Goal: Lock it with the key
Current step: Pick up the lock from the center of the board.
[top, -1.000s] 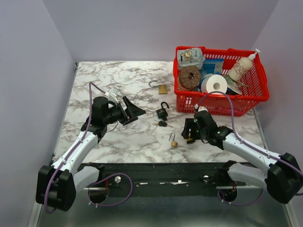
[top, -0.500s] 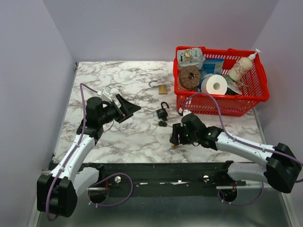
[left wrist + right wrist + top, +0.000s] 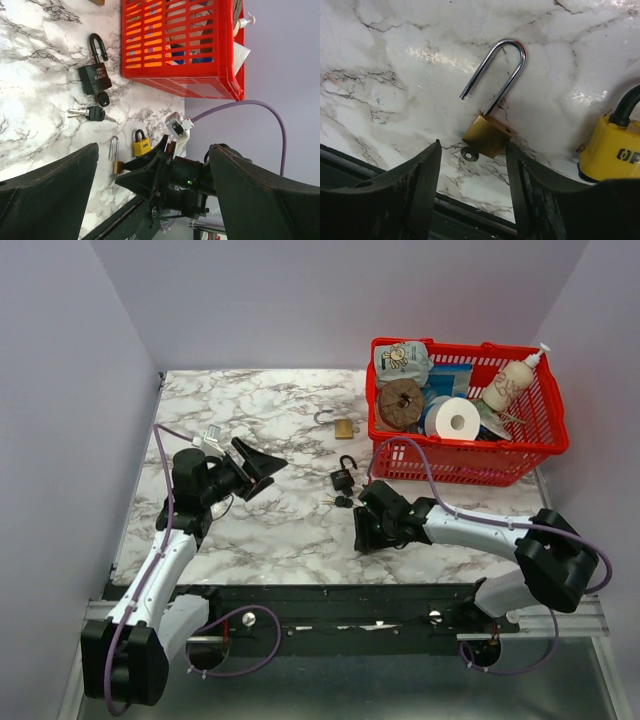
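Looking down from above, the left gripper (image 3: 265,472) hangs over the left part of the table (image 3: 280,400), fingers spread wide with nothing between them; the right gripper (image 3: 364,536) is low near the table's front edge, and its body hides what lies under the fingertips; a black lock (image 3: 343,478), shackle open, lies just behind it, with keys (image 3: 342,502) between the two; a gold lock (image 3: 343,427) with its shackle swung out lies farther back; a red basket (image 3: 455,468) full of goods sits at the back right.

From the left wrist, that arm's fingers (image 3: 50,190) stand far apart, released; the brass lock (image 3: 117,166), with a long open shackle, lies on the marble near the front edge, right at the right gripper's fingertips; a yellow lock (image 3: 142,146) lies just beside it; the black lock and keys lie farther off, toward the basket.

From the right wrist, the fingers (image 3: 420,190) are apart, one on each side of the brass lock's body; the finger nearer the yellow lock looks to touch the body's corner, the other is clear of it, so nothing is clenched yet; the key (image 3: 468,155) sits in the lock's underside, its round head showing between the fingers; the shackle's free end stands clear of the body.
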